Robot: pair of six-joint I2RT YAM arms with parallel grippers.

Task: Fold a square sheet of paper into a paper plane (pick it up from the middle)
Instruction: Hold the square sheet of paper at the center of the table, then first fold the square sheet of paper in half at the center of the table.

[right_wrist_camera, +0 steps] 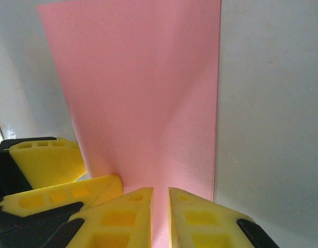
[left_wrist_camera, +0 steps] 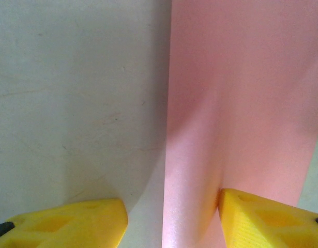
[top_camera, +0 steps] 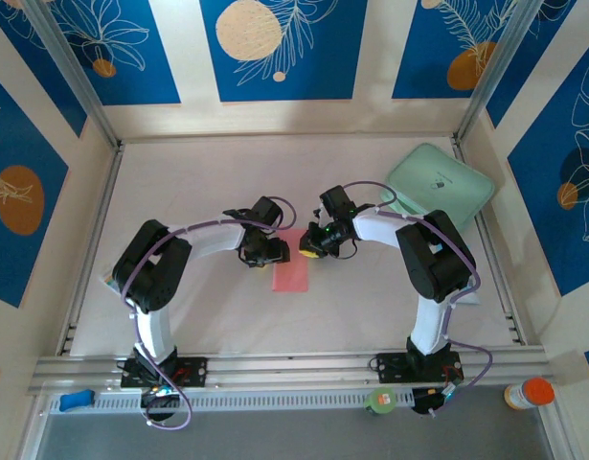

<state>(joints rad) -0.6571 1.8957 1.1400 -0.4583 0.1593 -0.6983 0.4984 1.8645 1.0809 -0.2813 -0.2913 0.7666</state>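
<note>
Your table [top_camera: 198, 192] spreads pale and bare beneath both tools, and the two arms reach in from the near edge so that their wrists almost meet over its middle. Well off behind your right arm [top_camera: 433, 254], toward the far right corner, lies the mint-green pad [top_camera: 440, 184], apart from everything else. Your left arm [top_camera: 155, 268] bends in from the other side. The square sheet of paper [top_camera: 292, 271] lies directly between and under the two tools, its near part sticking out flat toward the bases. Your right gripper [right_wrist_camera: 161, 222] is closed on that sheet: in its wrist view the two yellow fingers [right_wrist_camera: 210, 225] stand almost together with a thin pink ridge caught in the slit between them, and from there the paper rises ahead of the tips in a shallow fold, with its right edge running straight away from the gripper. Your left gripper [left_wrist_camera: 171, 222] stands with its jaws apart and grips nothing. It straddles the sheet's left edge, with its right-hand finger [left_wrist_camera: 267, 219] down on the pink paper and its left-hand finger [left_wrist_camera: 71, 222] on bare table beside it. In the right wrist view, the left gripper's fingertips [right_wrist_camera: 42, 157] sit just to the left of your right gripper, close against the sheet's raised side.
</note>
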